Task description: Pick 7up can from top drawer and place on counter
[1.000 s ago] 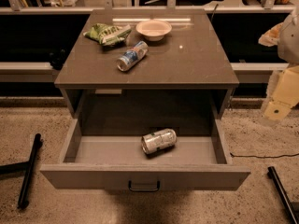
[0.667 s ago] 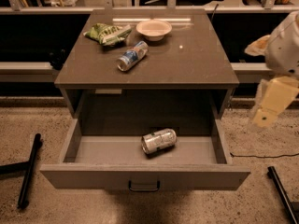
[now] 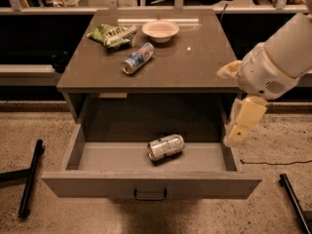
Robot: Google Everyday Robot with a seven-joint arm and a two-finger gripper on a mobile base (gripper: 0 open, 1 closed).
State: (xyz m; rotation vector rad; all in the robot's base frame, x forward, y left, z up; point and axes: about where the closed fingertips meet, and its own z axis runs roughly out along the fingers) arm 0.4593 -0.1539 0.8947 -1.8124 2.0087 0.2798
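A speckled stone floor (image 3: 44,130) and a dark back wall frame a grey cabinet whose flat, slightly glossy grey-brown worktop (image 3: 195,67) carries three things at its far half: a crumpled green snack bag (image 3: 111,34), a pale round bowl (image 3: 160,29) and a blue-and-white drink can (image 3: 138,58) lying on its side. The near right part of the worktop is bare, which we judge to be the likely spot for the set-down.

Below it the wide, shallow grey top drawer (image 3: 97,184) stands pulled fully out, its small dark handle (image 3: 150,195) facing us, so the inside is open from above. The small silvery 7up can with green marks (image 3: 165,146) lies on its side on the drawer floor, a little right of centre and well apart from every wall, so a reach from above should have room around it.

The cream-coloured end effector (image 3: 234,135) hangs pointing downward at the drawer's right wall, near its rear corner and to the right of the can, touching nothing. It is fully open, and it holds nothing we can see.

Against the earlier frames the arm has swung in from the right edge of view, leftward and lower, while the can, the drawer and the things on the worktop lie exactly as they did. We judge the approach to be under way, the grasp not yet begun.
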